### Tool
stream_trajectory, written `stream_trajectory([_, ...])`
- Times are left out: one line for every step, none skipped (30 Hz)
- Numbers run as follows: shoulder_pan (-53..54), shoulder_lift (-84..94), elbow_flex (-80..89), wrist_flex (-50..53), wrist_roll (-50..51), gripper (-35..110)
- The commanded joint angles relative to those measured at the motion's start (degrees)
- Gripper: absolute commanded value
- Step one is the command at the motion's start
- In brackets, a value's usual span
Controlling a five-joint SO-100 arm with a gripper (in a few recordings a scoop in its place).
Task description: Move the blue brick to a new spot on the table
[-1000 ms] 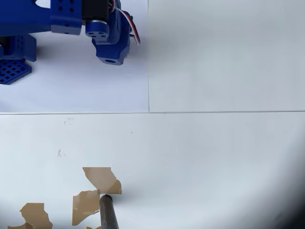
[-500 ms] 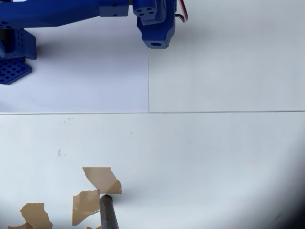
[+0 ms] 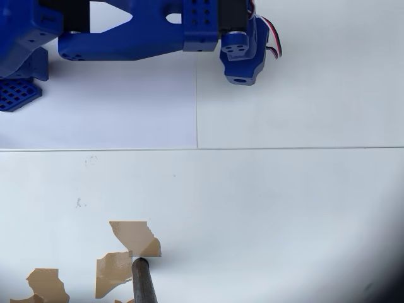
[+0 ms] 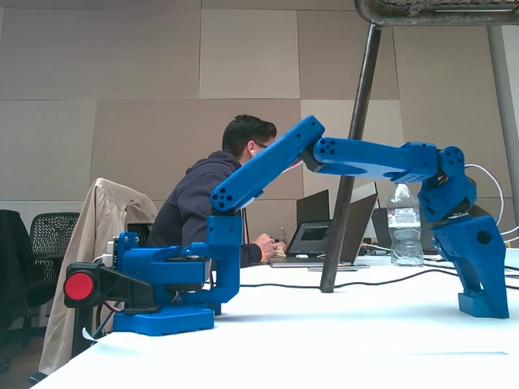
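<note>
Tape patches (image 3: 134, 237) lie on the table (image 3: 284, 208), gripper down at its surface

Blue brick (image 4: 484, 305): a small blue block; studs too hard to make out in the fixed view.
Brick pose: flat, its underside on the table (image 4: 324, 340).
Brick place: far right in the fixed view, directly under the gripper (image 4: 480, 285) and touching its lower end.
Table surface: wide, flat and white, with thin seam lines (image 3: 284, 148).
Table marks: a brighter white paper sheet (image 3: 126, 113) at upper left in the overhead view, torn tan tape patches (image 3: 134, 235) at lower left.
</note>
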State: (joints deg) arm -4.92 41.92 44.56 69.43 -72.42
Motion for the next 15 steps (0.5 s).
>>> stream_trajectory([0.88,-0.18,-11.95,7.21,0.35,27])
stream_trajectory([1.05,-1.14,-16.17,10.46,0.97,28])
stream_trajectory([1.05,-2.99,-22.76,14.77,1.67,29])
stream_trajectory([1.05,-6.42,-32.43,20.04,2.37,30])
stream_trajectory([0.88,-10.63,-43.51,25.14,2.90,31])
stream_trajectory([0.79,-9.32,-44.38,25.49,4.13,31])
stream_trajectory([0.88,-5.62,-40.34,25.14,4.48,31])
stream_trajectory([0.88,-1.76,-36.21,25.14,5.01,31])
stream_trajectory([0.88,1.85,-32.08,25.14,5.71,31])
stream_trajectory([0.79,5.80,-27.16,25.14,6.15,30])
stream_trajectory([0.62,9.76,-22.06,25.14,6.68,29])
stream_trajectory([0.53,13.80,-16.61,24.96,7.03,28])
stream_trajectory([0.35,17.93,-10.63,24.79,7.38,28])
stream_trajectory([0.09,22.59,-3.60,23.73,7.47,27])
stream_trajectory([-0.09,28.21,4.75,21.62,7.38,27])
